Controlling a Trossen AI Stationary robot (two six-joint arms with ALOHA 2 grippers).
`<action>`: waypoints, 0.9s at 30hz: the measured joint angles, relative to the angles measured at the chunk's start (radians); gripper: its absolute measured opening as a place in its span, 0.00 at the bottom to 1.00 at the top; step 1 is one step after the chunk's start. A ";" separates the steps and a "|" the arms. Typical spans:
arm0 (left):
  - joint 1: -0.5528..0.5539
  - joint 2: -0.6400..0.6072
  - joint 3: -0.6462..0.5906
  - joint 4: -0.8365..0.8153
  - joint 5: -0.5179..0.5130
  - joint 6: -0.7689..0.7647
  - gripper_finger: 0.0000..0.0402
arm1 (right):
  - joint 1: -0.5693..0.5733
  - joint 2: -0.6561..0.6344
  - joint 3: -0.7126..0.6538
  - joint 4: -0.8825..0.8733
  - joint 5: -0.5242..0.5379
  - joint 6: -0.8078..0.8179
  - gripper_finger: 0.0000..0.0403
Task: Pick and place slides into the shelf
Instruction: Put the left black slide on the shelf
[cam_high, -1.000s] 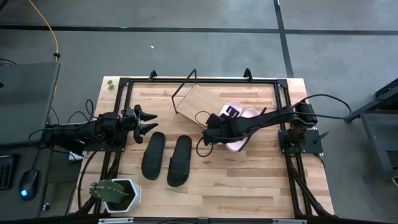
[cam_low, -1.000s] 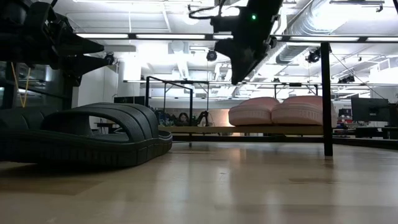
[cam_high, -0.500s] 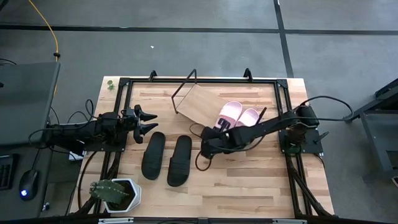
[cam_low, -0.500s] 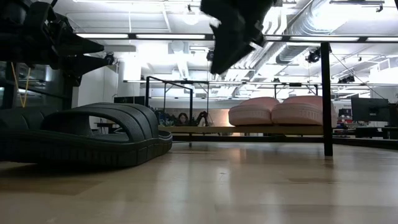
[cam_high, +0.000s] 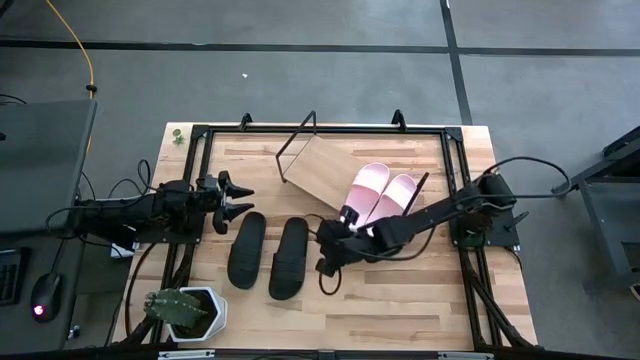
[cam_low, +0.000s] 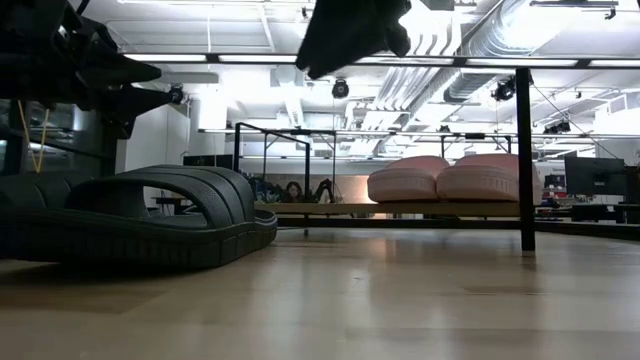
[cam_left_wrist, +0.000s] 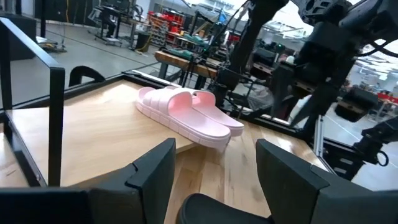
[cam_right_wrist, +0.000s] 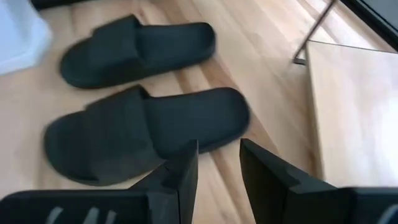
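Note:
Two black slides (cam_high: 246, 248) (cam_high: 288, 258) lie soles down, side by side, on the tabletop's near-left part; one fills the left of the low view (cam_low: 140, 215). The pink pair (cam_high: 378, 193) rests soles down on the shelf board (cam_high: 318, 168), and also shows in the left wrist view (cam_left_wrist: 183, 112). My right gripper (cam_high: 325, 255) hangs open above the table, just right of the right-hand black slide (cam_right_wrist: 143, 130), touching nothing. My left gripper (cam_high: 238, 198) waits open at the left, above the black slides' far ends.
The shelf (cam_low: 400, 209) sits slewed at an angle on the far middle of the table, with thin black wire end frames (cam_high: 297, 140). A potted plant (cam_high: 185, 312) stands at the near-left corner. A black metal frame (cam_high: 455, 160) borders the tabletop.
My right gripper has drawn back from above the pink slides on the shelf, toward the table's near-left, and has ended up beside the black slides. The pink pair has stayed on the board. The left arm has kept still.

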 joint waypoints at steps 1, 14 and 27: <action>0.000 0.000 0.000 -0.002 0.000 -0.001 0.51 | 0.008 0.000 0.000 0.012 0.000 0.000 0.27; 0.000 0.000 0.000 -0.009 0.080 -0.129 0.51 | 0.082 0.004 0.000 0.087 -0.008 0.002 0.27; 0.000 0.005 0.000 0.011 0.175 -0.120 0.51 | 0.069 0.048 0.001 0.145 -0.067 -0.028 0.27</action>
